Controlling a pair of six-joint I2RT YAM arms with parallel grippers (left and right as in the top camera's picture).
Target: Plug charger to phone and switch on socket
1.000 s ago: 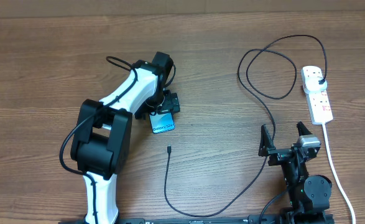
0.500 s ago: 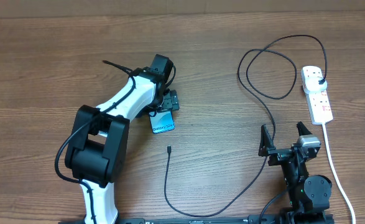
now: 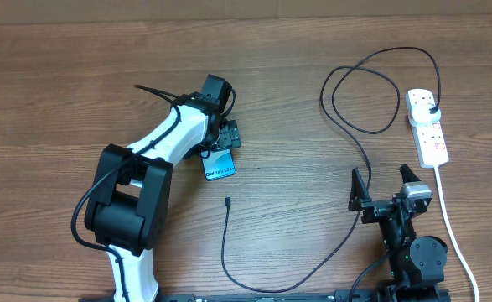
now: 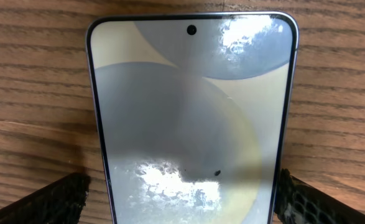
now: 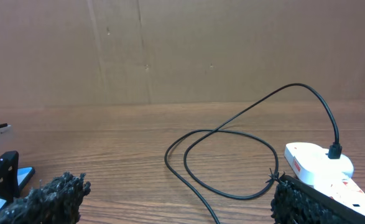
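The phone [image 3: 220,168] lies flat on the wooden table, its light-blue screen up. My left gripper [image 3: 221,148] hangs open over its far end. In the left wrist view the phone [image 4: 191,112] fills the frame, and the left gripper [image 4: 185,202] straddles it with a finger by each long edge; the right one is almost touching. The charger [image 3: 313,267] is a thin black cable whose connector tip [image 3: 228,201] lies loose below the phone. Its plug [image 3: 431,109] sits in the white socket [image 3: 432,143]. My right gripper [image 3: 384,186] stands open and empty at the front right.
The cable makes one loop [image 5: 226,158] in front of the right gripper [image 5: 185,202], with the socket [image 5: 319,163] just to its right. The socket's white cord [image 3: 455,235] runs down the right edge. A cardboard wall [image 5: 182,50] backs the table.
The left arm's elbow has swung a little to the left and its wrist has edged slightly over the phone. The phone, the cable and the right arm have not moved.
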